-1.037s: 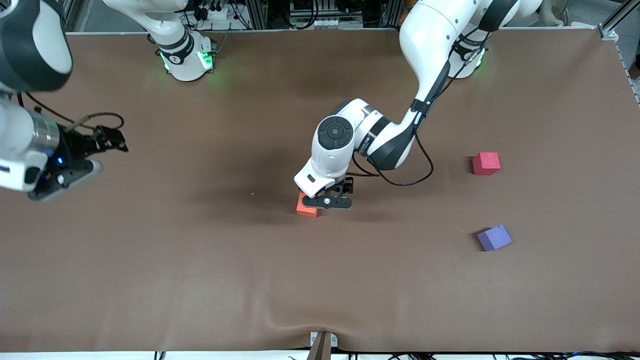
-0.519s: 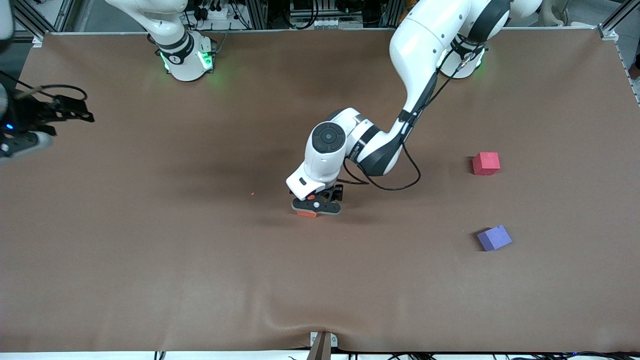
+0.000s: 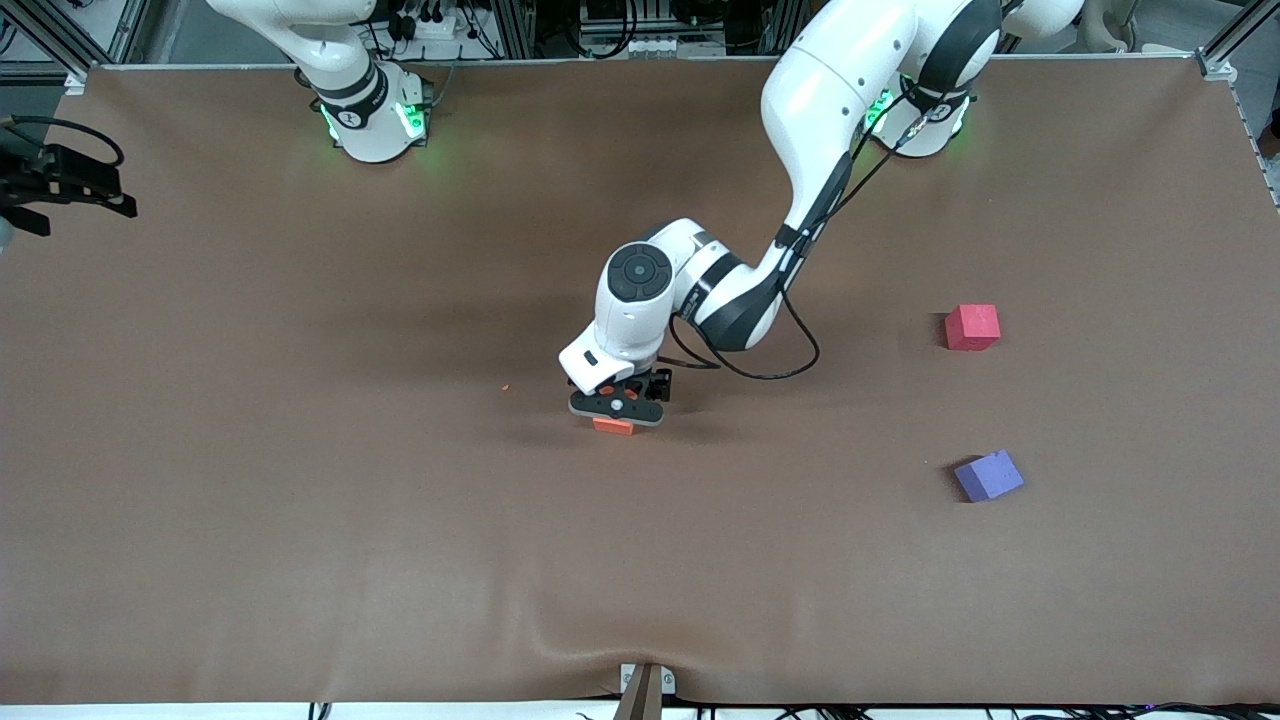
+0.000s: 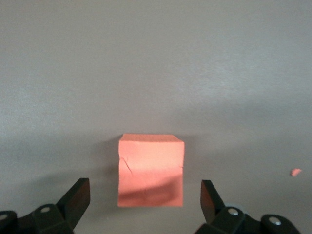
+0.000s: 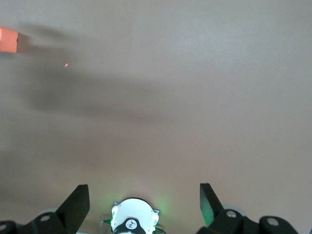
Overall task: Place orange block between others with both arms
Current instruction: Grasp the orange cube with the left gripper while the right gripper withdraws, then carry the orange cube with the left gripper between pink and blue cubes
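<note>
Left gripper fingers apart (straddling orange block), right gripper apart too.

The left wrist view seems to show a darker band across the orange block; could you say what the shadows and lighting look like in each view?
Left wrist view: the lower face of the orange block carries a dark shadow band between the open fingers. Front view: soft shadows pool on the brown table under the left arm; green lights glow at both bases. Right wrist view: a broad diffuse shadow crosses the table, and a green glow shows at the base.
</note>
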`<state>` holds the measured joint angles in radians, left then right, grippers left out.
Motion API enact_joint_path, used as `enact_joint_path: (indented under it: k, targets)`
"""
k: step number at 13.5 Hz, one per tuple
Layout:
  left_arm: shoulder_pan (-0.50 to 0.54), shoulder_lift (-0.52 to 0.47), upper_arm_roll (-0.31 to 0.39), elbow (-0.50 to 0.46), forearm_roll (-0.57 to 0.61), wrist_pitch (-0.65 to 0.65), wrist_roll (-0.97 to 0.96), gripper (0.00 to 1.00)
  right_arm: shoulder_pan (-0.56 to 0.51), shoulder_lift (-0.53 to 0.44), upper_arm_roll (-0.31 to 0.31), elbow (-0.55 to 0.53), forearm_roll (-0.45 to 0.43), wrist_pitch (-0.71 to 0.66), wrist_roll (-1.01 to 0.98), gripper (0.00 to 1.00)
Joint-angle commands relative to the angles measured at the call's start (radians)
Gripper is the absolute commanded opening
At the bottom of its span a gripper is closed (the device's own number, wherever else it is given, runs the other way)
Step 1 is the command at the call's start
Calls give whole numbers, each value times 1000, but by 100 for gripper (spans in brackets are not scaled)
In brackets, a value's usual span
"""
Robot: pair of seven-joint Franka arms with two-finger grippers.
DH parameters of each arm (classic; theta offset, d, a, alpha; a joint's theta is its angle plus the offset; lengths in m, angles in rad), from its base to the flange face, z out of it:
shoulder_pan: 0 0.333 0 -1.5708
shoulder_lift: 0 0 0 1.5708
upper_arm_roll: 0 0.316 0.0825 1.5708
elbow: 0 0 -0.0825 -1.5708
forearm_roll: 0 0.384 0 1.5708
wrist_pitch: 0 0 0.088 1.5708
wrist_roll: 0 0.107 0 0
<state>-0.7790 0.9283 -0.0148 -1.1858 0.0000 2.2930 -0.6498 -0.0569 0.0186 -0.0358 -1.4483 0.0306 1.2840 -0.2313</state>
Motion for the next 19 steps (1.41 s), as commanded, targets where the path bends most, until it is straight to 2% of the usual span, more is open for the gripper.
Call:
enact_joint_path:
  k: [1, 4, 7, 9, 10, 12, 14, 15, 16, 17, 19]
  targets:
    - [-25, 43, 39, 43, 0, 32, 2, 100, 17, -28, -6, 23, 15, -6, 152, 100]
    - [-25, 49, 35, 43, 0, 36, -14, 100, 14, -71, -9, 23, 22, -3, 239, 100]
    - [-35, 50, 41, 43, 0, 37, -42, 100, -6, -71, -16, 23, 58, 35, 251, 100]
    - [-36, 55, 42, 41, 0, 60, -42, 100, -46, -63, -13, 22, 141, 37, 248, 100]
    - [-36, 67, 38, 41, 0, 63, -42, 100, -43, -59, -10, 22, 152, 47, 241, 100]
    - [-36, 70, 36, 42, 0, 65, -48, 100, -24, -57, -3, 22, 132, 87, 244, 100]
    - [-36, 72, 42, 40, 0, 65, -50, 81, -24, -60, -4, 22, 105, 80, 244, 100]
    - [-36, 76, 44, 40, 0, 65, -48, 59, -23, -63, -1, 22, 65, 77, 248, 100]
    - [-36, 81, 56, 37, 3, 65, -31, 6, -15, -65, -1, 22, 36, 72, 250, 100]
    - [-37, 81, 67, 35, 3, 63, -28, 0, -12, -66, -1, 22, 26, 71, 250, 100]
    - [-23, 48, 68, 31, 3, 27, -30, 0, -12, -66, -4, 22, 26, 45, 251, 100]
